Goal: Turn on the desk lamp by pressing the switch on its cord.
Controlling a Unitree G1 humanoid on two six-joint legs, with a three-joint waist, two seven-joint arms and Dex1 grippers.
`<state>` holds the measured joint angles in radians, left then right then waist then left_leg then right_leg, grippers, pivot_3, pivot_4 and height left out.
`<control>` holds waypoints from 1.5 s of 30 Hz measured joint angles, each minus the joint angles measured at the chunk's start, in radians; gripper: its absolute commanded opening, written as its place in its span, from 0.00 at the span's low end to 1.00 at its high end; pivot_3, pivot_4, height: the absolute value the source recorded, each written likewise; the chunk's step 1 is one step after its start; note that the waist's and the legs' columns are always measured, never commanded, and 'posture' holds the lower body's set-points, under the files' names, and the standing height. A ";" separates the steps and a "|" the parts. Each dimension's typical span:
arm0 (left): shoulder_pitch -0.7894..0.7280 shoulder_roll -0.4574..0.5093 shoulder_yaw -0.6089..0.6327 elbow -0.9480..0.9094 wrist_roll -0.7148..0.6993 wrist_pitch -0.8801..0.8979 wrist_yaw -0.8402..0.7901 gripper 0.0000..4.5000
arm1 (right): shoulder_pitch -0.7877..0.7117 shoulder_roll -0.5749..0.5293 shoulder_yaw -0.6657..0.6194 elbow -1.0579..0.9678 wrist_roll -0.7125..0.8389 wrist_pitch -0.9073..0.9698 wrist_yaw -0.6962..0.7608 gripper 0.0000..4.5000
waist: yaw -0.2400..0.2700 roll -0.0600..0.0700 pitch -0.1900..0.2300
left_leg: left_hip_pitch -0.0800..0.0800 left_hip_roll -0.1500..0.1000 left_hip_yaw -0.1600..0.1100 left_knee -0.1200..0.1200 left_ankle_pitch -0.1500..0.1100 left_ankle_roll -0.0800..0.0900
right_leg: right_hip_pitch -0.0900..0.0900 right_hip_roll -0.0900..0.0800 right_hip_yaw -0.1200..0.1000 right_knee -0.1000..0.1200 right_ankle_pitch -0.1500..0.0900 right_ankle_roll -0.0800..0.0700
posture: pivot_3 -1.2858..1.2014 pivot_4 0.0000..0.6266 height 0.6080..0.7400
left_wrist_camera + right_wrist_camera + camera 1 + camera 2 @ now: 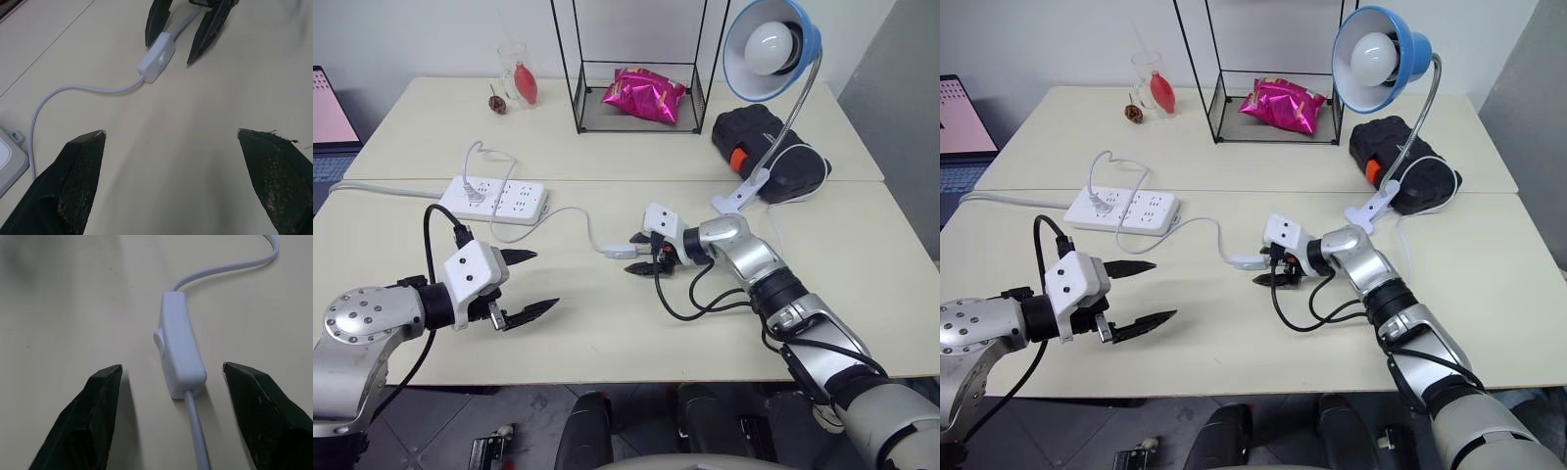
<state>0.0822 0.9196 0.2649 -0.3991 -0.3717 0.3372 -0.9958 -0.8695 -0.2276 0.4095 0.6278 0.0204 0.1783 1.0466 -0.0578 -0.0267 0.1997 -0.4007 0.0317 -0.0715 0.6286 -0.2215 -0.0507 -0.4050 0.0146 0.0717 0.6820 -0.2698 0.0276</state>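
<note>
The blue desk lamp [771,47] stands at the back right on a chrome gooseneck and a white clip base [739,196]; its bulb is dark. Its thin white cord [578,215] runs across the table to the small white switch [620,252]. My right gripper [634,254] lies low over the table, open, with one fingertip on each side of the switch's near end, not touching it. In the right wrist view the switch [178,345] lies between the fingers [98,401]. My left gripper [543,281] hovers open to the left, pointing at the switch [156,59].
A white power strip [494,199] lies at the left of the table. Behind stand a black wire rack [641,59] holding a pink bag, a glass [516,73] and a black case [769,147]. A laptop [328,113] sits at the left edge.
</note>
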 measured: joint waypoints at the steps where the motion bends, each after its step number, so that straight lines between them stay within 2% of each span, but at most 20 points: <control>1: 0.000 0.000 0.000 0.000 0.000 -0.001 0.000 1.00 | 0.000 0.001 0.000 0.002 0.000 -0.003 0.000 0.52 | 0.000 0.000 0.000 | 0.000 0.000 0.000 0.000 0.000 0.000 | 0.000 0.000 0.000 0.000 0.000 0.000 | 0.52 0.24 1.00; 7: -0.007 0.000 -0.003 0.016 0.001 -0.020 -0.007 1.00 | 0.000 -0.001 0.000 0.002 -0.006 -0.018 0.005 0.16 | 0.000 0.000 0.000 | 0.000 0.000 0.000 0.000 0.000 0.000 | 0.000 0.000 0.000 0.000 0.000 0.000 | 0.52 0.24 1.00; 9: -0.022 -0.003 -0.009 0.028 0.002 -0.022 -0.008 1.00 | 0.000 -0.007 0.000 -0.006 -0.007 -0.018 0.016 0.09 | 0.000 0.000 0.000 | 0.000 0.000 0.000 0.000 0.000 0.000 | 0.000 0.000 0.000 0.000 0.000 0.000 | 0.52 0.24 1.00; 14: -0.074 -0.016 -0.032 0.034 -0.006 -0.017 -0.004 1.00 | 0.026 -0.037 -0.001 -0.093 -0.005 -0.012 0.035 0.08 | 0.002 0.000 0.000 | 0.000 0.000 0.000 0.000 0.000 0.000 | 0.000 0.000 0.000 0.000 0.000 0.000 | 0.52 0.24 1.00; 18: -0.136 -0.020 -0.064 0.031 -0.015 -0.008 -0.002 1.00 | 0.074 -0.089 -0.007 -0.241 0.006 0.029 0.063 0.08 | 0.002 0.000 0.000 | -0.001 0.000 0.000 0.000 0.000 0.000 | 0.000 0.000 0.000 0.000 0.000 0.001 | 0.52 0.24 1.00; 26: -0.315 -0.048 -0.202 0.023 -0.054 0.055 -0.037 1.00 | 0.119 -0.131 -0.022 -0.504 0.041 0.125 0.072 0.08 | -0.001 0.000 0.000 | 0.000 0.000 -0.001 0.000 0.000 0.000 | 0.000 0.001 0.000 0.000 -0.001 0.001 | 0.52 0.24 1.00; 34: -0.405 -0.068 -0.335 0.139 0.025 0.010 -0.087 1.00 | 0.140 -0.143 -0.013 -0.546 0.039 0.139 0.064 0.08 | 0.001 0.000 0.000 | -0.001 0.000 -0.001 0.000 0.000 0.000 | 0.000 0.001 0.000 0.000 -0.001 0.001 | 0.52 0.24 1.00; 45: -0.460 -0.118 -0.384 0.234 0.090 -0.061 -0.105 1.00 | 0.141 -0.156 0.007 -0.565 0.038 0.139 0.066 0.08 | 0.001 0.000 0.000 | -0.001 0.000 -0.001 0.000 0.000 0.000 | 0.000 0.001 0.000 0.000 -0.001 0.001 | 0.52 0.24 1.00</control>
<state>-0.3777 0.8012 -0.1190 -0.1650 -0.2816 0.2760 -1.1007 -0.7283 -0.3837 0.4169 0.0630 0.0585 0.3171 1.1127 -0.0568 -0.0268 0.1996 -0.4015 0.0314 -0.0726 0.6290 -0.2215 -0.0507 -0.4049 0.0154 0.0712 0.6821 -0.2704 0.0289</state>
